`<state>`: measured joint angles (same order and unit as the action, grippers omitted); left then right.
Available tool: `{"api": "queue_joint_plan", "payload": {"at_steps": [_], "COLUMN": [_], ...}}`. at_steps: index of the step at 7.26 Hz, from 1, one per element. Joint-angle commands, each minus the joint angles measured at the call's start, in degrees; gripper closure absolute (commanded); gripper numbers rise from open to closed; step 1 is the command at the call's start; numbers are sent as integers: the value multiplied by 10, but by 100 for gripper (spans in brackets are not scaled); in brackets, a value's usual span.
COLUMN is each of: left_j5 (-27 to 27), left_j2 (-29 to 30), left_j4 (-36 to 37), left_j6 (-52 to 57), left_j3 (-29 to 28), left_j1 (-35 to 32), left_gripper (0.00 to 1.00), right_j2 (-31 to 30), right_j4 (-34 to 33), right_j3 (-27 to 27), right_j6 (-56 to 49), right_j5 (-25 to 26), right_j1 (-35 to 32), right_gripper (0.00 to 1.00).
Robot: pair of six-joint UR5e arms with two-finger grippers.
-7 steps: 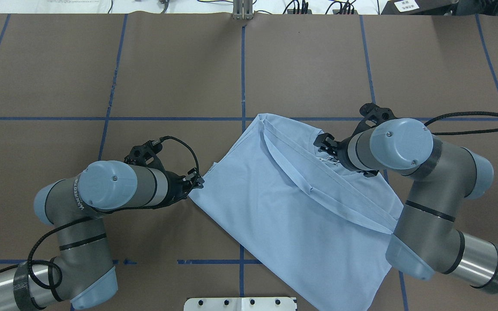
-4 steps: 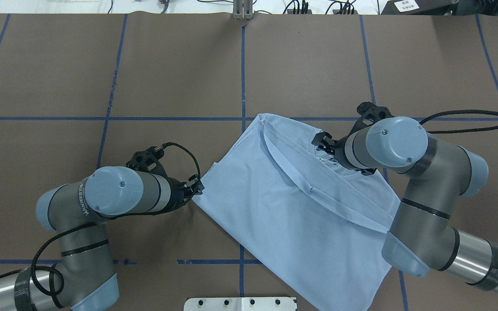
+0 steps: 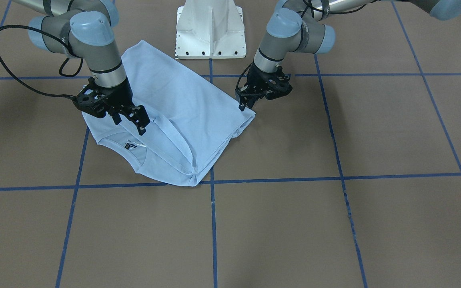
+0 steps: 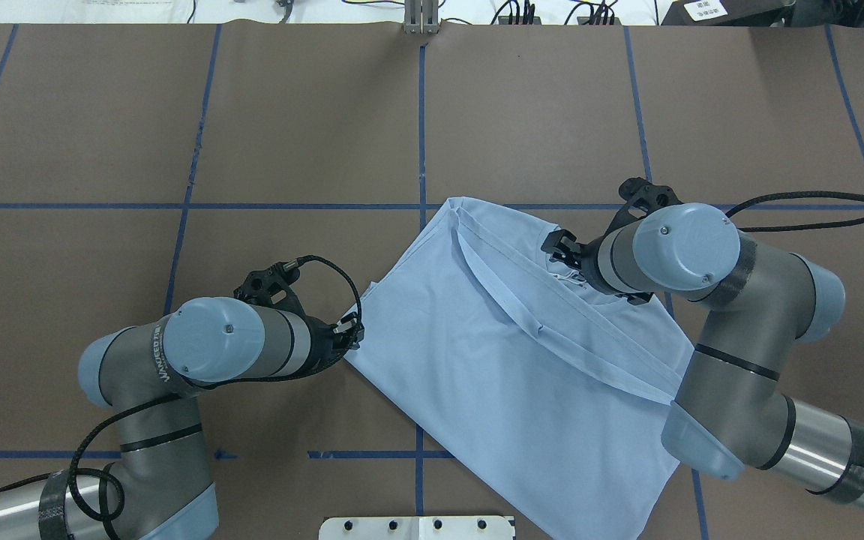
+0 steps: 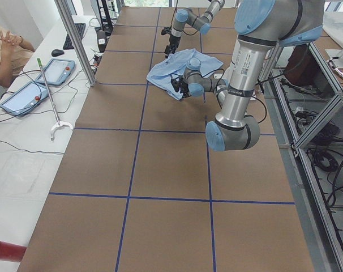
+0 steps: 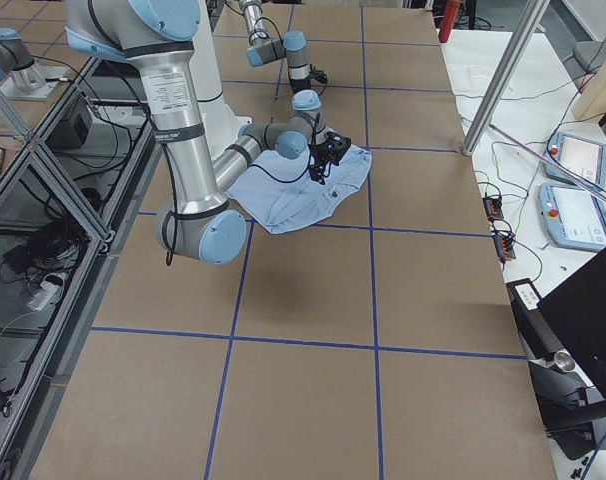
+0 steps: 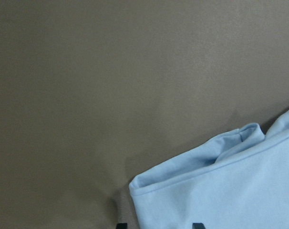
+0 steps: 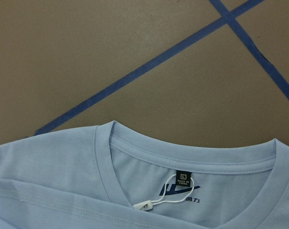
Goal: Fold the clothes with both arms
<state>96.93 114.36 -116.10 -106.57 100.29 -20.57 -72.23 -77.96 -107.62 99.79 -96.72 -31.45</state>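
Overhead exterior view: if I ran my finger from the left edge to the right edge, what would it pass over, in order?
left arm → left gripper → light blue T-shirt → right arm

Left end effector [image 3: 246, 105] and right end effector [image 3: 129, 123] hang low, jaws apart.

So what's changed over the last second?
The left end effector has slid toward the robot's base along the T-shirt's edge. It is open at the corner and grips nothing. The right end effector stays open over the collar, barely shifted. The shirt's fold looks unchanged.
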Motion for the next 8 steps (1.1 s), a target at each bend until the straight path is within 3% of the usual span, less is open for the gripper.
{"api": "queue_joint_plan", "payload": {"at_steps": [1, 4, 6, 8], "left_j5": [-1, -5, -24, -23], "left_j2": [0, 0, 0, 1], "left_j4": [0, 1, 0, 2], "left_j6": [5, 6, 8, 69], "left_j3": [-4, -6, -7, -10], "left_j1": [0, -1, -7, -45], "left_gripper": [59, 64, 100, 100], "right_j2": [0, 0, 1, 0], "right_j4": [0, 0, -1, 0], "right_j3": [0, 3, 3, 4], "right_j6": [0, 0, 0, 1], "right_j5": [1, 2, 2, 2], "right_j1": [0, 0, 0, 0], "right_gripper": [0, 0, 0, 0]}}
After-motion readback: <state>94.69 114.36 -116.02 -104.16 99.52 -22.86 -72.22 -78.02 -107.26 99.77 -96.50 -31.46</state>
